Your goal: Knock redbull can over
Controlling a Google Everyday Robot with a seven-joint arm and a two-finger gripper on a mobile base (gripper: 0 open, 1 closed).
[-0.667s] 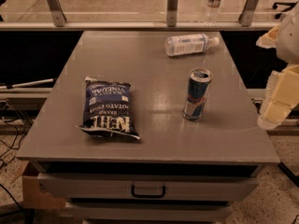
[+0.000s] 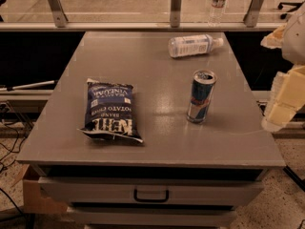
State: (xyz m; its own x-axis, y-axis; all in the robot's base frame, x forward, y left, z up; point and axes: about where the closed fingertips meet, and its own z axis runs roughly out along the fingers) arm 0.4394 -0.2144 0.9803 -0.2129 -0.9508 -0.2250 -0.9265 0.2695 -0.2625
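**Redbull can upright, gripper off to the right**

- Redbull can (image 2: 200, 97) stands upright on the grey table (image 2: 143, 147), right of centre and towards the front edge. Open top visible.
- Gripper (image 2: 282, 104): pale, blocky, at the right edge of the view, just past the table's right side at about can height. Well apart from the can, touching nothing on the table. It is fully open; no sign of anything held.
- Chip bag (image 2: 110, 109) lies flat, left of the can.
- 1 clear plastic bottle (image 2: 193, 46) lies on its side near the back edge, behind the can.
- 1 more bottle (image 2: 218, 4) stands upright beyond the table.
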